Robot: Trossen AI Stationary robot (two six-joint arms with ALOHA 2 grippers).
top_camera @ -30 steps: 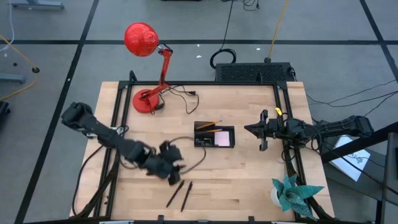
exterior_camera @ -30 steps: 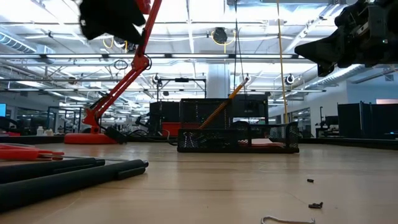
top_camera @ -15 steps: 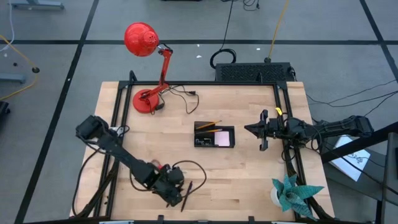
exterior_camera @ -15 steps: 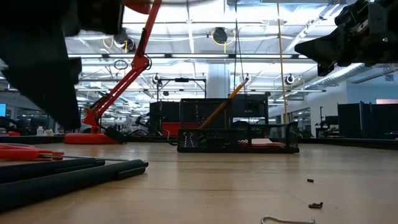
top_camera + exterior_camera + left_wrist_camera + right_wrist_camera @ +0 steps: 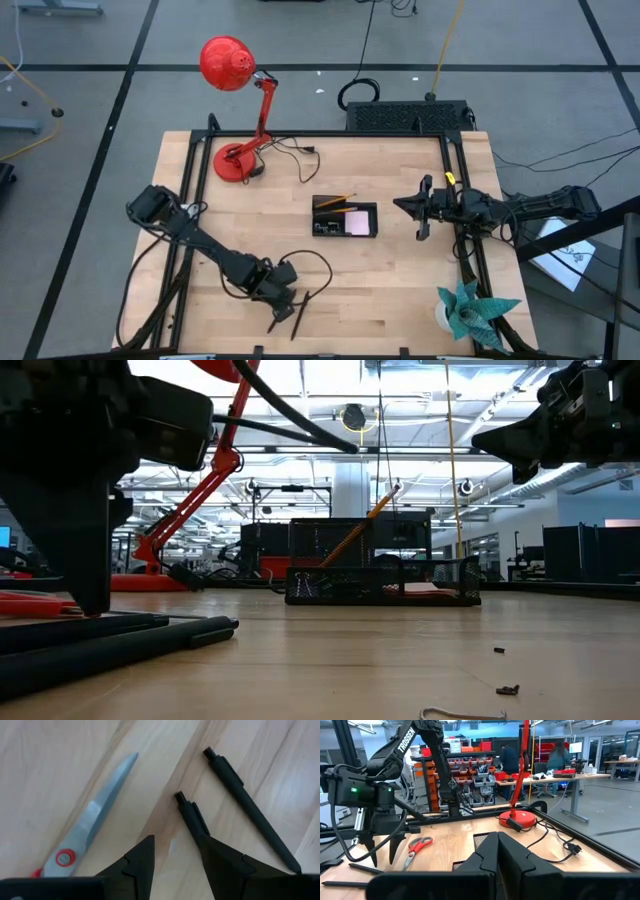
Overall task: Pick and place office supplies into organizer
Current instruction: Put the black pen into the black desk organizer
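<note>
Black pen (image 5: 192, 817) partly hidden beneath left gripper (image 5: 175, 855).

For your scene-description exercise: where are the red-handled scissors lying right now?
In the left wrist view, the scissors lie flat on the wooden table beside two black pens, just ahead of the open left gripper; that is the table's front-left area.

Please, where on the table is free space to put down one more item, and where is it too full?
Bare wood lies between the red lamp base and the organizer, and between the organizer and the teal paper plant. It is crowded at the near edge, where the open left gripper hangs over the scissors and two black pens.
</note>
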